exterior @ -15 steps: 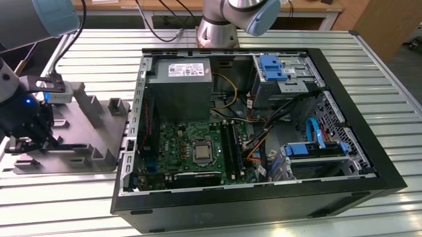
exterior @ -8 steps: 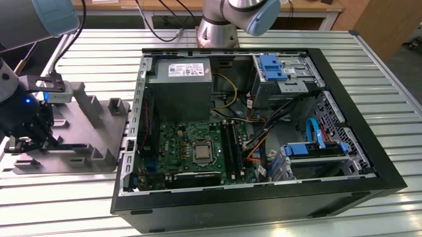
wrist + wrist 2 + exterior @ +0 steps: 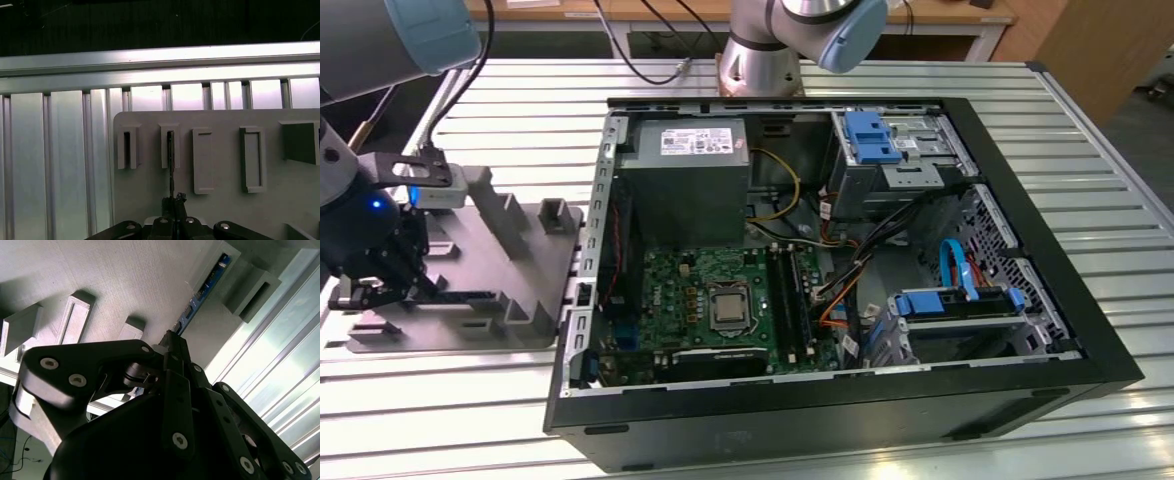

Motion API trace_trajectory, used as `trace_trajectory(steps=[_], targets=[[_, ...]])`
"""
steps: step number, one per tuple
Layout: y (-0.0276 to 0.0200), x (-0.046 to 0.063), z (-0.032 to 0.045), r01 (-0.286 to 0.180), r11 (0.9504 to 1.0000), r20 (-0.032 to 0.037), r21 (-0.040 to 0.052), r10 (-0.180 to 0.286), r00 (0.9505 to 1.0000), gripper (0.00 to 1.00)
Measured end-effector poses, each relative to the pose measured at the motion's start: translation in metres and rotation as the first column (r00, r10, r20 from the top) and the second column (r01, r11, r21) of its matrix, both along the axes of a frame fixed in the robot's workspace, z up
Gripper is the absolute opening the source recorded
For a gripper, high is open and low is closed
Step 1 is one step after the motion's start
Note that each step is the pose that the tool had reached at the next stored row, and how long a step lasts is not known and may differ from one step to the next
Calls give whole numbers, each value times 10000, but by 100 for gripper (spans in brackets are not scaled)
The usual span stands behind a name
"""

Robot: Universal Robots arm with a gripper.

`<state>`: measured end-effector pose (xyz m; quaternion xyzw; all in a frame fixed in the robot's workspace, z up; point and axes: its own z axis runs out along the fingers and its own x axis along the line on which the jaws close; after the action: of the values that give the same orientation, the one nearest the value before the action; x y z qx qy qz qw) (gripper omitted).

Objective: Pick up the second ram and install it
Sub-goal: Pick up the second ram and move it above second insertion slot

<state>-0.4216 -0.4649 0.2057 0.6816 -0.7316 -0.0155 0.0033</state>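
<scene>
Gripper [image 3: 380, 290] hung over the grey fixture tray [image 3: 520, 305], at the tray end farthest from the open PC case [image 3: 1107, 350], which sat just beside the tray on the exterior view's right. In both wrist views the fingers [image 3: 177, 390] were pinched narrow on the second ram [image 3: 206, 286] [image 3: 171, 165], w/ the board's edge caught between them. The ram stood on edge along the tray, its far end in an upright block [image 3: 164, 150]. Couldn't tell if it sat fully down. Tray & case rested on the slatted alu table [image 3: 454, 410].
</scene>
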Motion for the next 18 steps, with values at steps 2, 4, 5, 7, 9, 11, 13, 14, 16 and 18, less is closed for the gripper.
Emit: trace_trajectory(steps=[2,4,5,7,9,11,13,14,16,18], targets=[[0,0,0,-185,9998,-1,0,185,9998,11],[0,0,0,-322,9995,0,0,322,9995,11],[0,0,0,-400,9992,0,0,400,9992,11],[0,1,0,-666,9978,0,0,666,9978,11],[0,0,0,-909,9959,0,1,909,9959,11],[0,0,0,-917,9958,0,0,917,9958,11],[-1,0,0,-765,9971,-2,-2,765,9971,11],[-1,0,-1,-644,9979,-1,-1,644,9979,11],[-1,0,-2,-573,9984,0,0,573,9984,11],[-1,0,-2,-572,9984,-1,-1,572,9984,11]])
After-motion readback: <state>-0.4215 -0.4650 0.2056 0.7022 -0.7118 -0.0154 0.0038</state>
